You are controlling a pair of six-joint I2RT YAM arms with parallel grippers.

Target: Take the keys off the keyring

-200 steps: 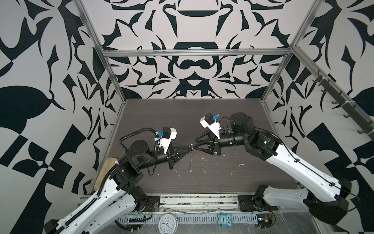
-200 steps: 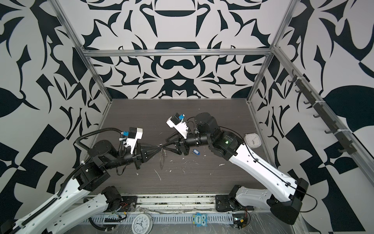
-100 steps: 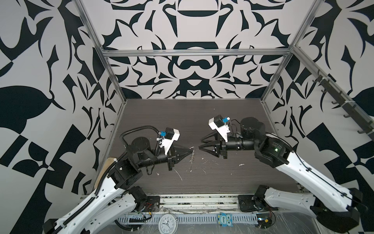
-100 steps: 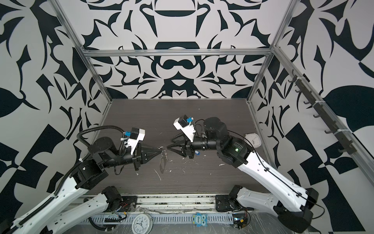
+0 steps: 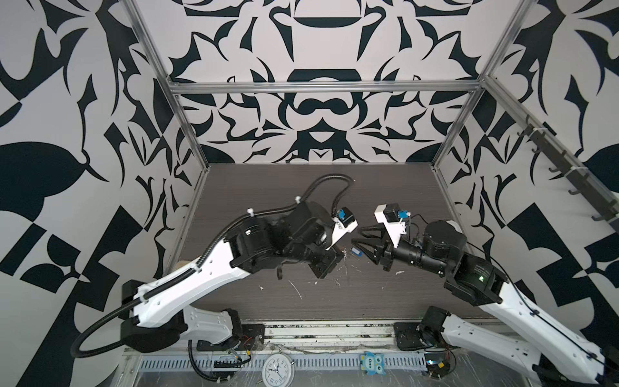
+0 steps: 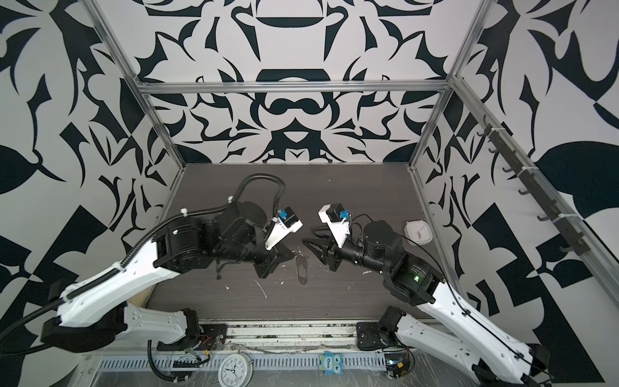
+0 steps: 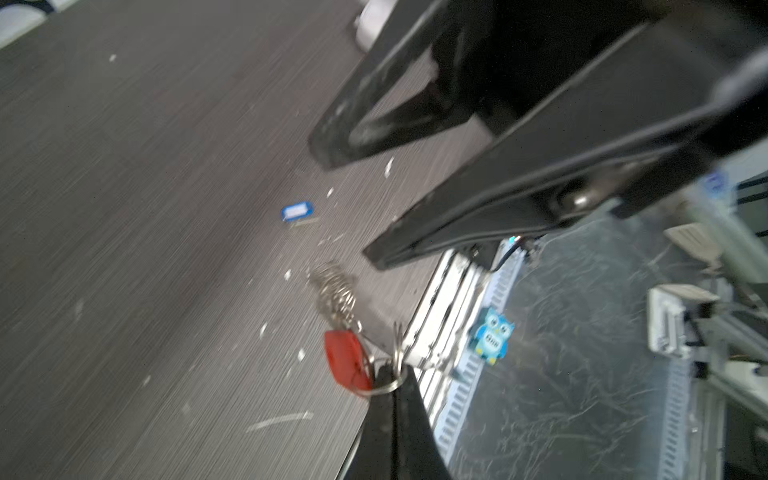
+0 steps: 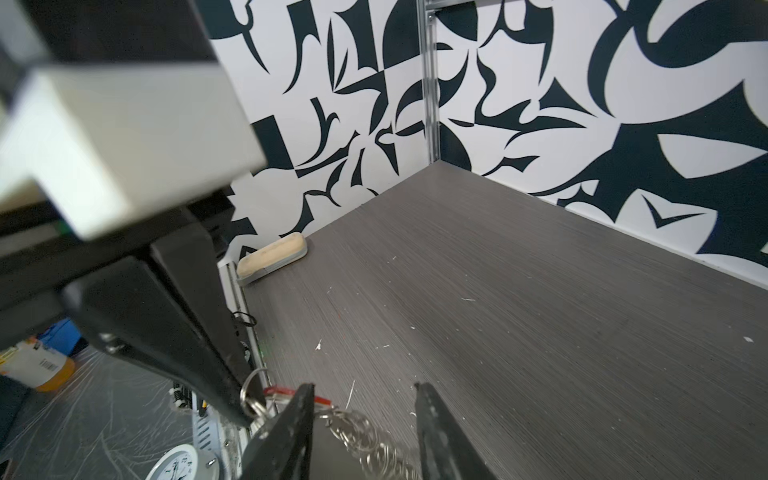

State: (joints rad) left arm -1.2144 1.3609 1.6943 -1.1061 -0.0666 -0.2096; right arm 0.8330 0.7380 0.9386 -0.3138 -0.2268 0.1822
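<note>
Left gripper point(image 7: 388, 374) clamps the keyring point(image 7: 334, 291) beside the red key point(image 7: 347, 363); right gripper point(image 8: 365, 386) gapes nearby (blue key point(image 7: 297, 211) label unreadable).

One red key point(image 7: 347, 365), one blue key point(image 7: 297, 211), one keyring point(image 7: 334, 291).

Round clock point(image 5: 277, 371) on the front rail below the worktop: black hour numerals ring the white dial, with 12, 11 and 10 legible. Blue owl figure point(image 6: 330, 363) on the same rail: the word "One" on its belly, readable in both top views and blurred in the left wrist view. Square white clock point(image 6: 418, 232) on the worktop: dial marks too small to read. Bottle label point(image 8: 45, 365): print blurred and unreadable.
</note>
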